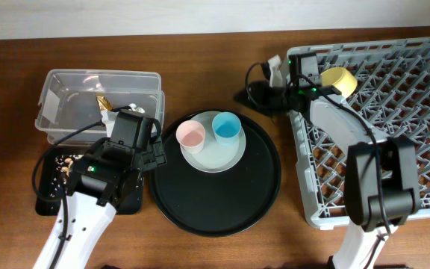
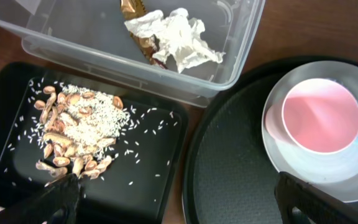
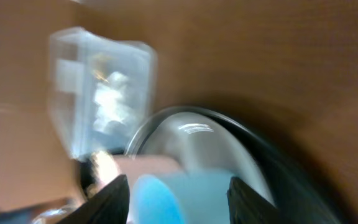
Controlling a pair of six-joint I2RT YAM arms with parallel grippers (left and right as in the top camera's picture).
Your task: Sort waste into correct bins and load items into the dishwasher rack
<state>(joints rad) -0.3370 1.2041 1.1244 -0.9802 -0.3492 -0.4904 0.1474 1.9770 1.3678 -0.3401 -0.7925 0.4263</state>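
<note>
Left tool open above black tray; right tool open; clear tub label blurred.

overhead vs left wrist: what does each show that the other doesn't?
Overhead only: the large grey plastic lattice rack with the small yellow bowl in it, and the whole blue cup on the pale round plate. Left wrist only: a clear view of the white rice grains heaped with the tan-brown food scraps in the shallow black rectangular tray. Both: the clear plastic rectangular tub holding the crumpled white paper napkin and crinkled gold-brown wrapper, and the pink cup on that plate, on the large round black tray.
</note>
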